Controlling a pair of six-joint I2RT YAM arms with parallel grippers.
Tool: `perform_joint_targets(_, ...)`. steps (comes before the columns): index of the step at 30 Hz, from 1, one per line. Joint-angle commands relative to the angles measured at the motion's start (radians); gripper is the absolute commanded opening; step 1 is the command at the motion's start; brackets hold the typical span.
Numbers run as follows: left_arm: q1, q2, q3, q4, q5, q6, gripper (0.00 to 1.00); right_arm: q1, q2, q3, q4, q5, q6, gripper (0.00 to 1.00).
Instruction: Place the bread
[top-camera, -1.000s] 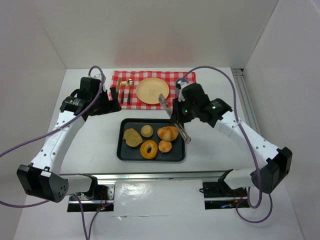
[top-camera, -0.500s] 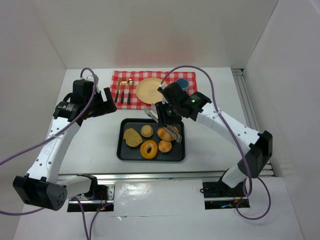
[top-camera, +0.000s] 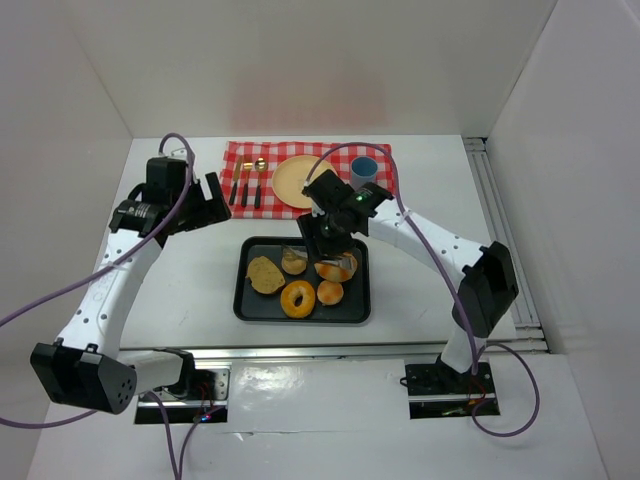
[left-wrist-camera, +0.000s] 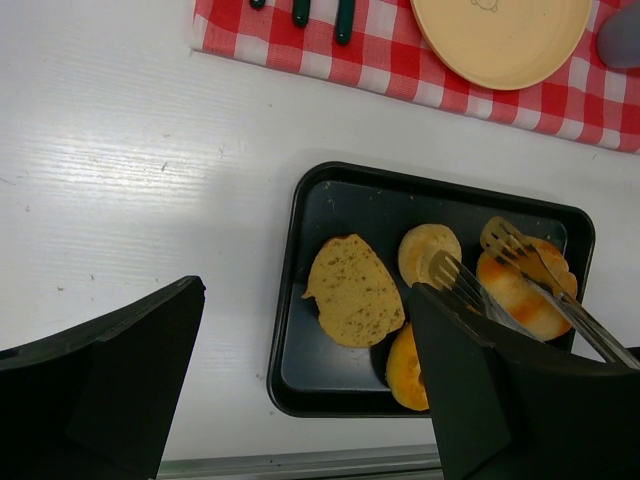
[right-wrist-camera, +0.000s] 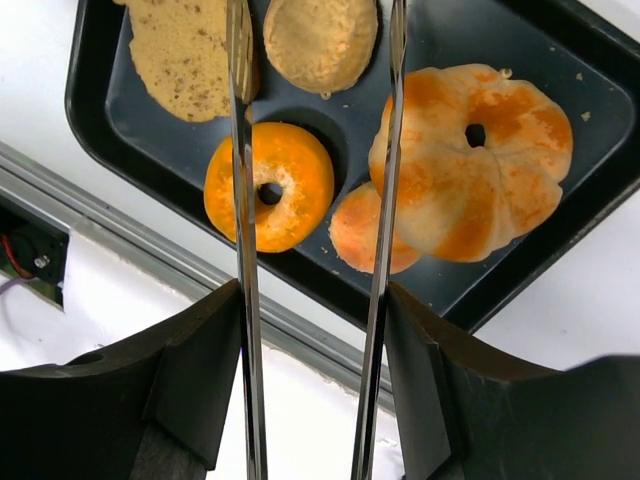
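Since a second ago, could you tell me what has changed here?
The right pincer swung left over the tray, its tongs spreading above the breads. The left pincer shifted slightly left. Five breads stay in the tray; the plate stays empty.

The left fingers hide half the orange doughnut; beyond them, the yellow plate is cut off.

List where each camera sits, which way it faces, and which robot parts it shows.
Top external: high behind the bases, looking down on the table; left arm, right arm show.
Left wrist: facing down at the tray and plate; its open fingers frame the bottom.
Right wrist: close above the tray; its fingers grip tongs.
Shared: all see the tray.
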Motion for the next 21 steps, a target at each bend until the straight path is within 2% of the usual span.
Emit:
perform_joint_targets(1, 0.01, -0.008, -0.016, 0.039, -0.007, 0.006, 0.96, 0.01, 0.018, 0.049, -0.039, -0.031, -0.03, 0.63)
perform_joint_targets(15, 0.019, 0.001, -0.036, 0.048, 0.003, 0.006, 0.96, 0.01, 0.09, 0.039, -0.048, -0.082, -0.085, 0.64)
perform_joint_targets(18, 0.019, 0.01, -0.036, 0.048, 0.003, 0.006, 0.96, 0.01, 0.099, 0.067, -0.068, -0.071, -0.095, 0.59)
perform_joint_targets(20, 0.019, 0.01, -0.036, 0.048, 0.012, 0.006, 0.96, 0.01, 0.099, 0.099, -0.083, -0.048, -0.095, 0.46)
perform_joint_targets(21, 0.019, 0.01, -0.036, 0.048, 0.012, 0.006, 0.96, 0.01, 0.099, 0.114, -0.093, -0.038, -0.095, 0.46)
